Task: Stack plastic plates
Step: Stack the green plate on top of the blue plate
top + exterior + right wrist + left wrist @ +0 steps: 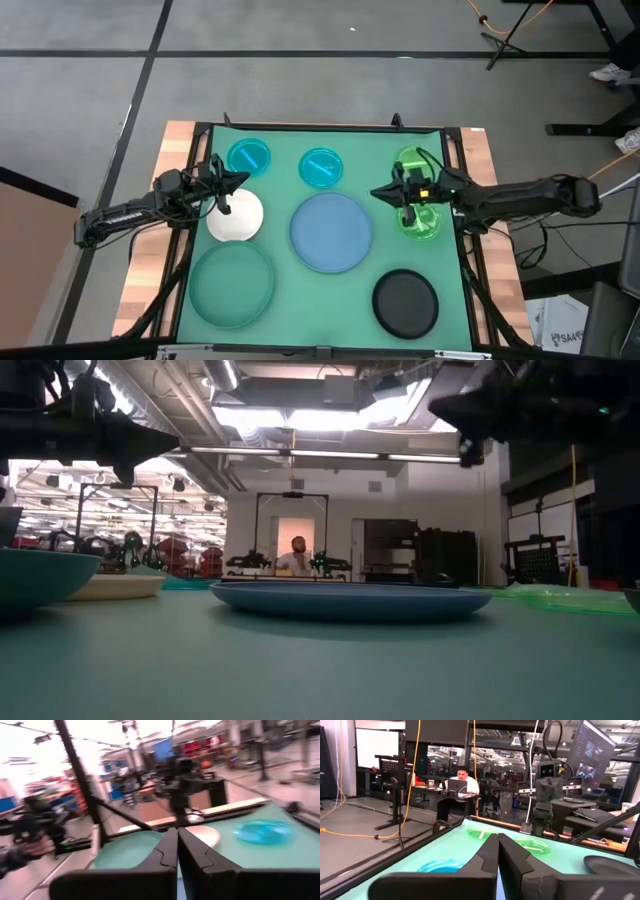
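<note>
Eight plates lie flat and apart on the green mat (455,300): two small cyan (248,157) (321,167), two small green (412,160) (419,222), a white one (236,217), a large pale blue one (331,232), a large teal-green one (232,284) and a black one (405,303). My left gripper (243,180) is shut and empty, raised above the mat between the left cyan plate and the white plate. My right gripper (376,193) is shut and empty, raised beside the pale blue plate's far right rim. The wrist views show both pairs of fingers closed: left (498,837), right (177,831).
A black frame (320,127) runs round the mat, with wooden table strips (150,230) on either side. In the low view both arms hang well above the plates. A person (462,780) sits at a desk beyond the table's far edge.
</note>
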Action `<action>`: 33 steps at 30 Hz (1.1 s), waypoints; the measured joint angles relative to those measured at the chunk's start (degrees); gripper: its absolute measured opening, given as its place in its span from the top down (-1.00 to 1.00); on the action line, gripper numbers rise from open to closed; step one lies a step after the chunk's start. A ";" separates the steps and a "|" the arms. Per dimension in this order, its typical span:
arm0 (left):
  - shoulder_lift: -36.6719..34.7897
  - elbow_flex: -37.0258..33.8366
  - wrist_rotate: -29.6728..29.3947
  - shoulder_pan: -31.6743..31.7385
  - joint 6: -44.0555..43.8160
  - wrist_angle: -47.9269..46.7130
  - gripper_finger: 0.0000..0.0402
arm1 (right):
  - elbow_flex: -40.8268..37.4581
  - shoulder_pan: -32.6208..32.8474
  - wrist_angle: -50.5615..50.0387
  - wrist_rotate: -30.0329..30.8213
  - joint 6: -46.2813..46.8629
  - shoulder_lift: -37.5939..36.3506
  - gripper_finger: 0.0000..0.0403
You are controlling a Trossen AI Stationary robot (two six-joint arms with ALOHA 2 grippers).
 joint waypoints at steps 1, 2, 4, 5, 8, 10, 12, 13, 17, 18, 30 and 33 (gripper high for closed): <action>0.00 0.00 0.05 0.00 0.00 0.01 1.00 | 1.37 0.01 0.13 -0.76 0.02 2.16 0.96; 0.01 0.00 0.29 0.00 0.00 -0.06 1.00 | 2.85 0.01 -0.06 -1.04 -0.02 4.19 0.96; 0.00 0.00 1.05 0.00 -0.04 -0.58 1.00 | 5.79 -0.01 -0.07 -1.23 0.00 8.47 0.96; 0.01 0.00 1.44 0.00 -0.34 -1.03 1.00 | 7.22 -0.01 -0.22 -1.29 -0.02 10.47 0.96; 0.01 0.00 2.60 0.00 -1.67 -1.93 1.00 | 11.72 0.90 -1.92 -2.81 -1.45 16.45 0.96; 0.00 0.00 4.26 -0.04 -1.75 -2.53 1.00 | 14.98 2.56 -3.96 -2.68 -4.56 20.12 0.96; 0.01 0.00 5.61 -0.35 -2.29 -2.80 1.00 | 19.01 4.92 -7.47 -1.49 -7.54 23.86 0.96; 0.01 0.00 5.87 -0.64 -2.78 -3.08 1.00 | 21.09 5.96 -9.76 -0.54 -8.62 25.69 0.96; 0.01 0.01 5.86 -2.43 -2.99 -6.06 1.00 | 30.90 9.21 -19.73 3.19 -11.01 32.95 0.96; 0.01 0.02 5.80 -2.76 -2.99 -6.80 1.00 | 33.18 9.73 -22.16 3.71 -11.17 34.66 0.96; 0.24 0.07 1.85 -4.55 -2.97 -8.56 1.00 | 56.32 14.46 -33.64 4.30 -8.98 54.24 0.96; 0.56 0.07 1.13 -4.55 -3.06 -8.70 1.00 | 61.08 15.17 -32.81 4.28 -4.62 58.45 0.96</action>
